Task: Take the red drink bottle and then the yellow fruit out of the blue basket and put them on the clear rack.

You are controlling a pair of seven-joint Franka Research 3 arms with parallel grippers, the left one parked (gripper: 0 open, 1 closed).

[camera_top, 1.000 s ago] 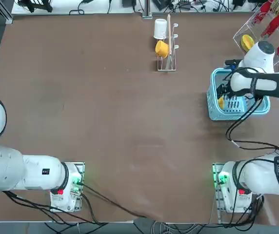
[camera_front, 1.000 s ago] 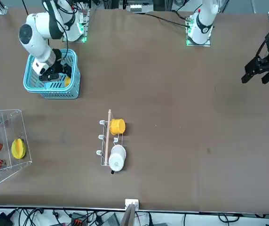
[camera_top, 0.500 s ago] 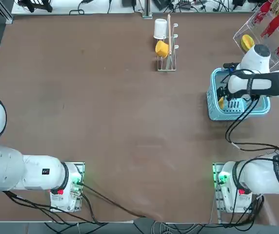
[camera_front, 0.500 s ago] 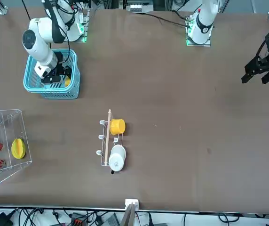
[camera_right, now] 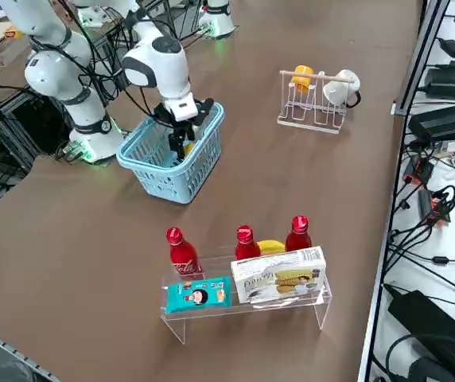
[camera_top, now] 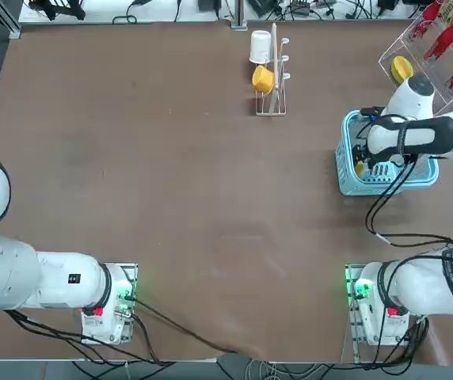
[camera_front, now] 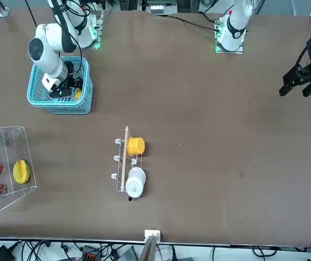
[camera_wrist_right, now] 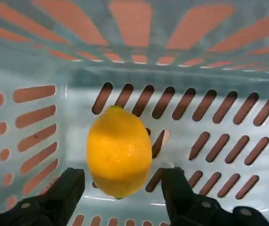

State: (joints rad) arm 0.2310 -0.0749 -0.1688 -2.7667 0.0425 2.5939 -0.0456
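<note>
Brown surface (camera_top: 171, 182), wide and mostly bare, with cables beyond its far edge. Right end effector (camera_wrist_right: 120, 186) lowered into the blue basket (camera_top: 348, 176), fingers (camera_wrist_right: 66, 186) spread wide on either side of the yellow fruit (camera_wrist_right: 119, 157), gripping nothing. Fruit lying on the slotted basket floor, close to one wall, its lower end between the fingertips; contact hard to judge. Basket standing near the surface's right edge, close to the clear rack (camera_right: 211, 314). On the rack: three red drink bottles (camera_right: 181, 251) upright, a larger yellow fruit (camera_right: 271, 247), a blue packet (camera_right: 197, 295) and a pale box (camera_right: 279, 274). Farther off, a wire cup stand (camera_top: 271, 87) carrying a yellow-orange cup (camera_top: 262, 78) and a white cup (camera_top: 260, 46).
</note>
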